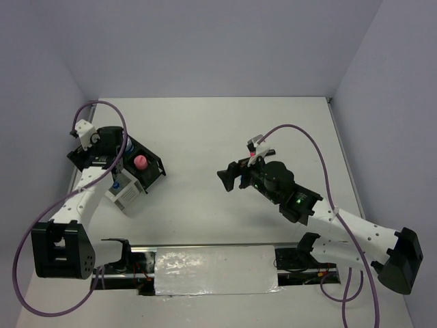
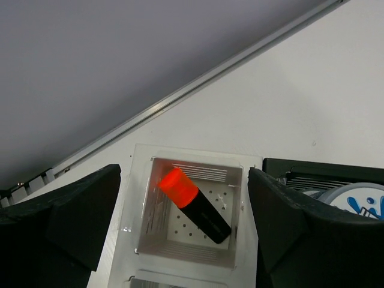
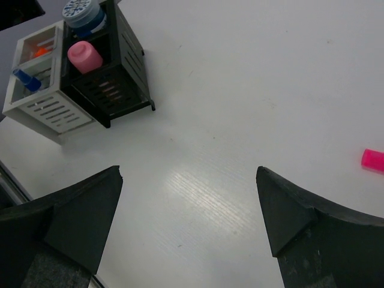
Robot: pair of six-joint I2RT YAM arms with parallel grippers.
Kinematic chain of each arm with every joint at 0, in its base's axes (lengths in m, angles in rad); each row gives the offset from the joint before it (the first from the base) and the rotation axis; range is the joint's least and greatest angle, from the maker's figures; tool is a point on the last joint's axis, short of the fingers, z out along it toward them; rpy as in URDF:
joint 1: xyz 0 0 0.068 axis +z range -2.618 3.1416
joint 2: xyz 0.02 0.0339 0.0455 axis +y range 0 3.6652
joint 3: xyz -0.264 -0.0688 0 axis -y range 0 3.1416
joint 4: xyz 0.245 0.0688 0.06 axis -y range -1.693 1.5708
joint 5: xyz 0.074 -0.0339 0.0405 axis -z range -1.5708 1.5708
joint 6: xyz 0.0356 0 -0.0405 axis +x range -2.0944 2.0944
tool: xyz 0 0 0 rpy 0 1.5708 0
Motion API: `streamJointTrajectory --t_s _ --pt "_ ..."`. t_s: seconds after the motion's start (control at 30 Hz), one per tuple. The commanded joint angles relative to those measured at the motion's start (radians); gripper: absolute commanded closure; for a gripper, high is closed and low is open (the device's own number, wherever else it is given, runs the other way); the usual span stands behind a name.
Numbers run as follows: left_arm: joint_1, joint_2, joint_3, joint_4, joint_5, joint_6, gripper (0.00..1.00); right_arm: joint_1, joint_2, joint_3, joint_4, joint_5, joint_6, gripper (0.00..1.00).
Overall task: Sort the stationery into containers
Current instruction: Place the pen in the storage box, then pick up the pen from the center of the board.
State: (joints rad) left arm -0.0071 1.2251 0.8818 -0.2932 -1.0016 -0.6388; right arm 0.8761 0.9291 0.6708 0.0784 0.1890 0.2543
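- table [image 1: 225,130]: white, walled on three sides; both arms stand at its near edge;
- right gripper [image 3: 189,171]: jaws spread wide, holding nothing; it hangs over bare table right of centre, well apart from the desk organizer;
- left gripper [image 2: 183,174]: jaws spread wide, gripping nothing; it hangs directly above the organizer's white half;
- desk organizer [image 1: 140,179]: at the table's left; a black box [image 3: 123,90] joined to a white-grey box [image 3: 57,111], both with slotted walls;
- blue-white roll [image 3: 84,13]: in one black compartment;
- pink cylinder [image 3: 85,57]: upright in the other black compartment;
- orange-capped marker [image 2: 195,205]: leaning in a white compartment below the left gripper, cap up;
- blue-capped marker [image 3: 25,80]: in the neighbouring white compartment;
- pink item [image 3: 373,160]: on the table, cut off at the right wrist view's edge; I cannot tell what it is.
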Motion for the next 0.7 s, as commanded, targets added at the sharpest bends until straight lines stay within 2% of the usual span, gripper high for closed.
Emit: streamJointTrajectory --t_s 0.0,0.1,0.2,0.23,0.33,0.4,0.47,0.5,0.57,0.67 --pt "0.002 -0.044 0.074 -0.027 0.013 -0.001 0.01 -0.012 -0.032 0.021 -0.040 0.111 0.074 0.00" --pt "0.004 -0.101 0.104 -0.001 0.156 0.143 0.01 -0.055 0.006 0.053 -0.150 0.136 0.076 0.00" --pt "-0.016 -0.137 0.161 -0.052 0.403 0.241 0.01 -0.110 0.079 0.088 -0.279 0.038 -0.045 0.00" --pt "-0.021 -0.150 0.163 -0.067 0.540 0.252 0.01 -0.126 0.097 0.096 -0.307 0.027 -0.061 0.00" --pt "-0.025 -0.176 0.132 -0.086 0.804 0.295 0.01 -0.227 0.165 0.125 -0.387 0.015 -0.024 0.00" --pt "-0.027 -0.194 0.094 -0.093 0.863 0.307 0.01 -0.308 0.182 0.124 -0.390 -0.037 0.010 0.00" --pt "-0.028 -0.242 0.066 -0.101 0.893 0.315 0.01 -0.319 0.166 0.077 -0.330 -0.106 -0.085 0.00" --pt "-0.028 -0.283 0.034 -0.100 0.900 0.321 0.01 -0.328 0.171 0.066 -0.319 -0.123 -0.215 0.00" --pt "-0.028 -0.326 0.000 -0.078 0.914 0.329 0.01 -0.341 0.212 0.068 -0.327 -0.123 -0.350 0.00" --pt "-0.030 -0.372 -0.023 -0.061 0.929 0.323 0.01 -0.399 0.296 0.134 -0.333 -0.112 -0.411 0.00"
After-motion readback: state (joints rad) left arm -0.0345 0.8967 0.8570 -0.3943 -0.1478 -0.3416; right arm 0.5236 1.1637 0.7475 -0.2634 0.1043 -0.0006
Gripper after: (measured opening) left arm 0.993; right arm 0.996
